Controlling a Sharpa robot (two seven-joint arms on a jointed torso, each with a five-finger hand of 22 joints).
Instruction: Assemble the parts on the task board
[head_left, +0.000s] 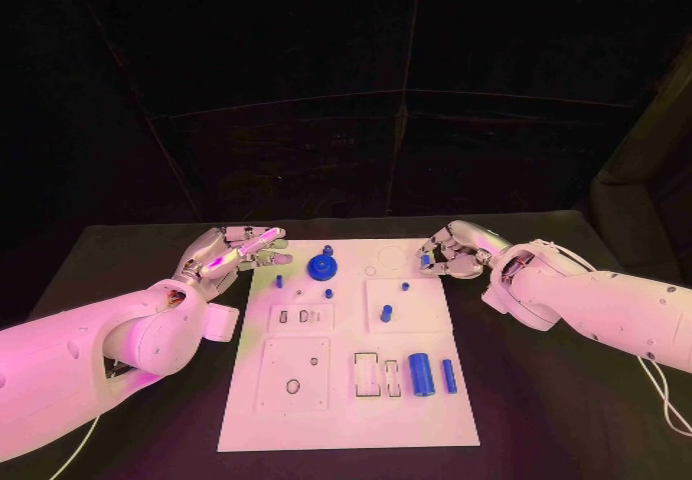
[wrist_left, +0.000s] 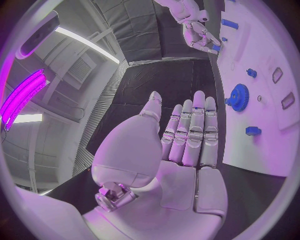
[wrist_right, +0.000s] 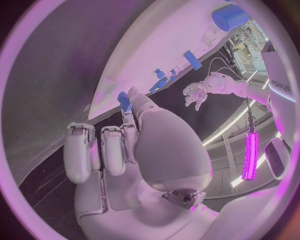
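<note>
My left hand (head_left: 231, 252) hovered at the far left corner of the white board (head_left: 346, 400), fingers straight, side by side and holding nothing. My right hand (head_left: 450, 256) sat at the far right corner, pinching a small blue piece (wrist_right: 124, 101) between thumb and fingertip. A blue gear (head_left: 325, 266) stood on the board's far end between my hands, and a blue cylinder (head_left: 421, 374) lay nearer me.

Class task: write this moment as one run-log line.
left hand: open, beside task board | right hand: pinching small blue part | blue gear: on board
</note>
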